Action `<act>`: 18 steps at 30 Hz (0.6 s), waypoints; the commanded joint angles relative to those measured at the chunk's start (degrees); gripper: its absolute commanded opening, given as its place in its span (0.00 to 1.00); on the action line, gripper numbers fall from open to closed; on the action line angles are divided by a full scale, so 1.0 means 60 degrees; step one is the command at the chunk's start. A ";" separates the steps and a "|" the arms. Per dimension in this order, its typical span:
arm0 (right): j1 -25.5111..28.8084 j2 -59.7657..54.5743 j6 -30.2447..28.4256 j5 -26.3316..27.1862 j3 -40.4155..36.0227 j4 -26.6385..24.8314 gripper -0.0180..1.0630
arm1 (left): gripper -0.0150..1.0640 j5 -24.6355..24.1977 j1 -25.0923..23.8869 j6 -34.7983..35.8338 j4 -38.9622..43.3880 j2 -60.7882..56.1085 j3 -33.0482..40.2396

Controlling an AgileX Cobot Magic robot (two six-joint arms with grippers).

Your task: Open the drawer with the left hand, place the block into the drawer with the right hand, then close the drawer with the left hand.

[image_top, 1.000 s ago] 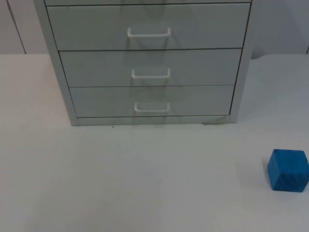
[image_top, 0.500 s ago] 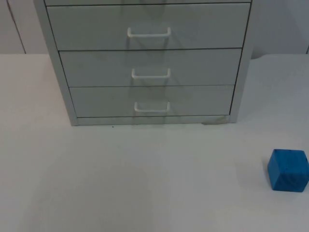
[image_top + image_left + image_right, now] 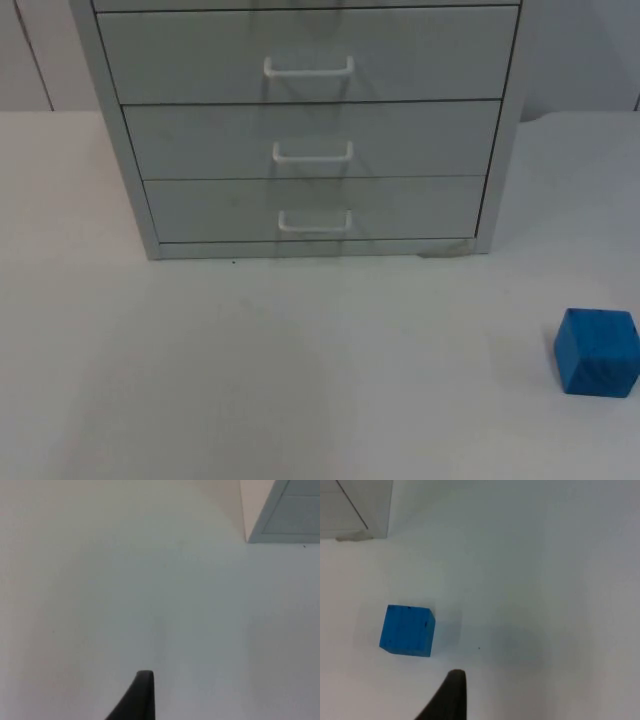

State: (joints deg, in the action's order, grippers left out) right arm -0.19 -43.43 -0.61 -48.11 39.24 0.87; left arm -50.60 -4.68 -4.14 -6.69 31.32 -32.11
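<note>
Grey cabinet (image 3: 310,130) stands at the far side of the white table (image 3: 300,380), three drawer fronts in sight, each with a white handle. All three sit flush: top drawer (image 3: 310,55), middle drawer (image 3: 310,140), bottom drawer (image 3: 310,208). None is pulled out.

Blue block (image 3: 597,352) rests on the table at the near right, well apart from the cabinet and to the right of its right edge. In the right wrist view the block (image 3: 407,630) lies flat on the white surface, with the cabinet's lower corner (image 3: 355,510) beyond it.

Left gripper: one black fingertip (image 3: 137,697) shows over bare table, with a cabinet corner (image 3: 285,515) off at a distance. It touches nothing (how far apart the fingers stand cannot be told from one tip). Right gripper: one black fingertip (image 3: 447,697) shows near the block but not touching it; its opening cannot be told either, and it holds nothing that can be seen.

Progress, as judged: nothing done yet. Drawer unopened, block still on the table. All three steps remain: left arm to pull a handle, right arm to fetch and drop the block, left arm to push the drawer home. Which drawer is meant cannot be told.
</note>
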 commanded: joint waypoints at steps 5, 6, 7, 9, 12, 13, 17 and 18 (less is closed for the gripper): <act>0.0044 -0.0056 -0.0041 0.0218 0.0038 -0.0007 0.98 | 0.97 0.0244 -0.0016 -0.2363 -0.2376 0.0901 -0.0431; 0.0044 -0.0056 -0.0041 0.0218 0.0038 -0.0007 0.98 | 0.97 0.0244 -0.0016 -0.2363 -0.2376 0.0901 -0.0431; 0.0044 -0.0056 -0.0041 0.0218 0.0038 -0.0007 0.98 | 0.96 0.0244 -0.0016 -0.2783 -0.2831 0.1139 -0.0528; 0.0044 -0.0056 -0.0041 0.0235 0.0038 -0.0007 0.98 | 0.90 0.0125 -0.0016 -0.3376 -0.3542 0.1582 -0.0759; 0.0044 -0.0056 -0.0041 0.0235 0.0038 -0.0007 0.98 | 0.81 -0.0026 0.0119 -0.4173 -0.4453 0.2272 -0.0983; 0.0044 -0.0056 -0.0041 0.0235 0.0038 -0.0007 0.98 | 0.81 -0.0026 0.0119 -0.4173 -0.4453 0.2272 -0.0983; 0.0044 -0.0056 -0.0041 0.0235 0.0038 -0.0007 0.98 | 0.80 -0.0010 0.0726 -0.4672 -0.4856 0.3137 -0.1259; 0.0044 -0.0056 -0.0041 0.0235 0.0038 -0.0007 0.98 | 0.80 -0.0010 0.0726 -0.4672 -0.4856 0.3137 -0.1259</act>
State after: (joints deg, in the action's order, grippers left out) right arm -0.19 -43.79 -0.61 -47.51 39.24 0.87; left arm -50.42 -0.84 -31.21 -34.20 49.74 -39.07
